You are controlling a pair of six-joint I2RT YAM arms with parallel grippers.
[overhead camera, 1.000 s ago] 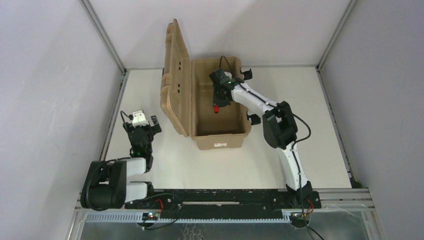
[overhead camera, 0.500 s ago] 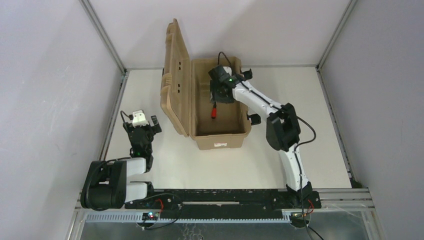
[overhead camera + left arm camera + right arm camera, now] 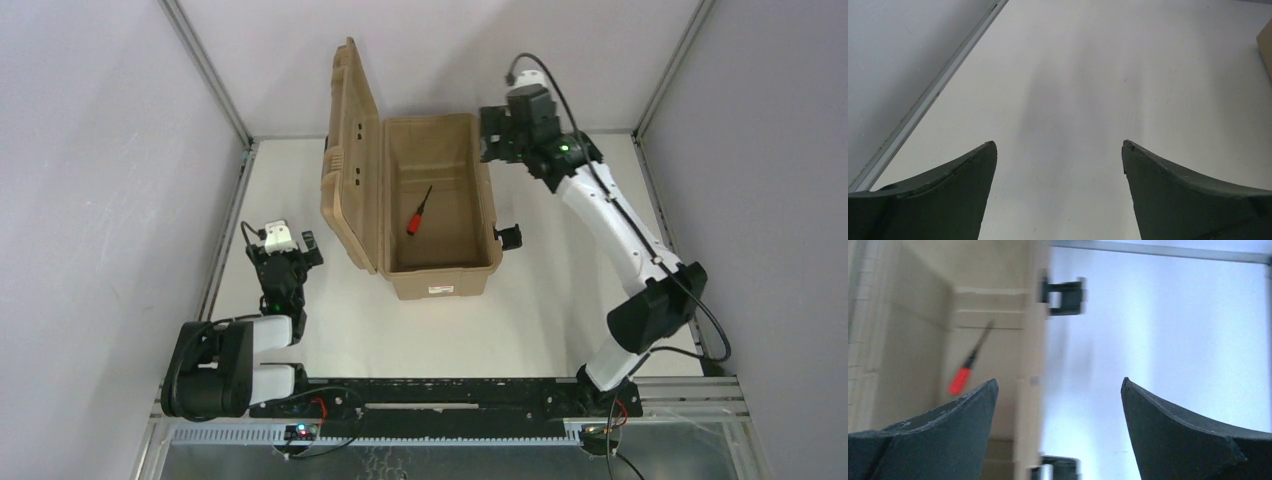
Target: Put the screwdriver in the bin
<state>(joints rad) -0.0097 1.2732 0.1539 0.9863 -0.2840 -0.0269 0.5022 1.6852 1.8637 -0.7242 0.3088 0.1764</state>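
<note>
Right gripper (image 3: 1058, 384) let go of screwdriver (image 3: 418, 212), now wide open, pulled back past bin (image 3: 470, 282) right wall; screwdriver loose on bin floor, task looks done; left gripper (image 3: 1059, 145) open, idle

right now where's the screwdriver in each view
top external: screwdriver lies on the floor of the bin, near its middle.
left wrist: not in it.
right wrist: left of centre, inside the bin, red handle lowest.
shared landmark: the bin's right wall, just right of the screwdriver in both.
</note>
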